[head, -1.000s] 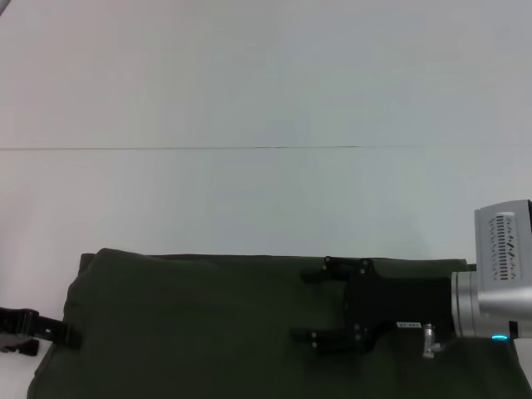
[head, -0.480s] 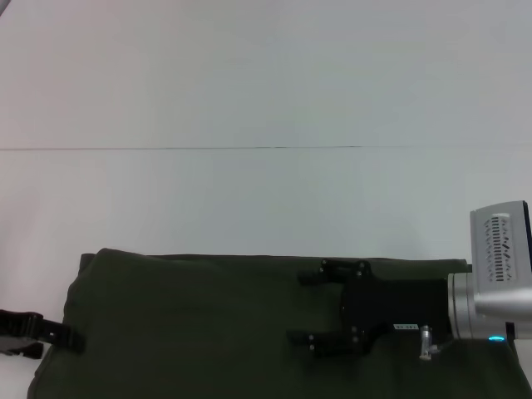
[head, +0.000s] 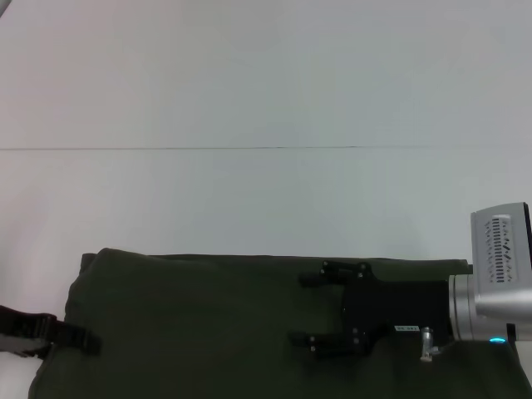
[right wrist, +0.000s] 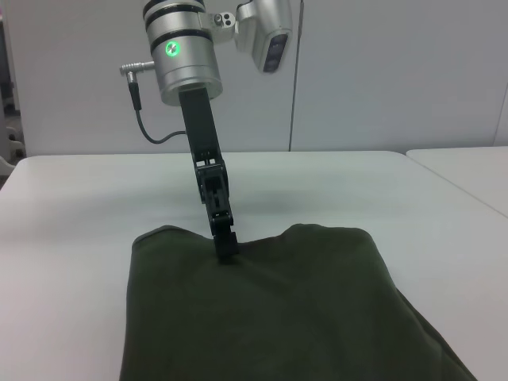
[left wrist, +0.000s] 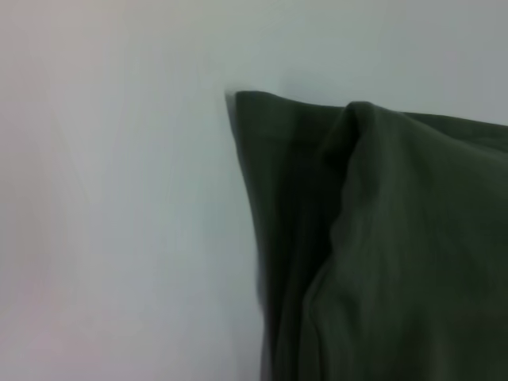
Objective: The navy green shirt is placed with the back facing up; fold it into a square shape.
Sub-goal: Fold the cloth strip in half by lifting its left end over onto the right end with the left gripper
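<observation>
1. The navy green shirt [head: 208, 324], a dark olive cotton garment already lying as a wide folded band, sits at the 6 o'clock edge of the head view on the plain white counter [head: 266, 199]. Its long axis runs from 9 o'clock to 3 o'clock, and its far edge is straight.

2. The right gripper [head: 314, 309], black with a silver wrist, lies over the cloth's right half and reaches in from 3 o'clock, pointing toward 9 o'clock. Its two fingers [head: 337, 268] are spread apart, one toward the far hem and one nearer the robot. They seem to rest flat on the fabric or just above it; cloth shows between them.

3. The left gripper [head: 79, 337] is at the shirt's 9 o'clock end, its black tip touching the short edge there. The right wrist view shows it coming down from above onto that edge. I cannot tell whether its fingers pinch cloth or merely press on it.

4. The relation that matters: the band's free length lies between the two grippers, and the left gripper is the one at an end. Judging by that, the next fold likely carries the 9 o'clock end toward 3 o'clock, across the right fingers.

5. The left wrist view shows a layered, slightly bunched corner [left wrist: 262, 111], so those layers could slip apart if lifted.
</observation>
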Motion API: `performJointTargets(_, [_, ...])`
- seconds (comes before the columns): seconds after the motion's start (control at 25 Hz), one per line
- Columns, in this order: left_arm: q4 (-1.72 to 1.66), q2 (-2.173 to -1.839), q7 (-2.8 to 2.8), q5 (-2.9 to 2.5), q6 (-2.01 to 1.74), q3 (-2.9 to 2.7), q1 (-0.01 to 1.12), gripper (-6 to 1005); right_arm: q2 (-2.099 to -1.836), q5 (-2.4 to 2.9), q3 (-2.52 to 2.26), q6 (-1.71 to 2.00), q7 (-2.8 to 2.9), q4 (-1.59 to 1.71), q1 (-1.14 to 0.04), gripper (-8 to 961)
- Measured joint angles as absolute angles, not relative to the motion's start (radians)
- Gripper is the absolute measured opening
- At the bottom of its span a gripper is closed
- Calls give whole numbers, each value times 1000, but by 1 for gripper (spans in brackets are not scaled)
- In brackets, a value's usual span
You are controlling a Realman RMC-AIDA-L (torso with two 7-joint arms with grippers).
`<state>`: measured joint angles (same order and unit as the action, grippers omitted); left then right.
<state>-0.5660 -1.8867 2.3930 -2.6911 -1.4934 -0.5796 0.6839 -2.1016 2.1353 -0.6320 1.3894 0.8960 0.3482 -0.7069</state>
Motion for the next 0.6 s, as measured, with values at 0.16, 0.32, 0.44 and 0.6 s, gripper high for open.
performJointTargets(0.16, [-566,-1896,2393,-2693,-1490,-579,688,909,-2102,2136,-632,1389,896,348,-706,880])
performJointTargets(0.32, [-548,-1897,2393,-2688,-1487,-578,696,907,-2102,2138,-632,1390,896,346,-706,880])
performJointTargets(0.44, [-542,-1905,2393,-2686,-1485,-576,702,904,-2102,2138,-632,1391,896,346,-706,880])
performJointTargets(0.6, [-541,-1920,2394,-2686,-1484,-570,711,900,-2102,2138,-632,1392,896,346,-705,880])
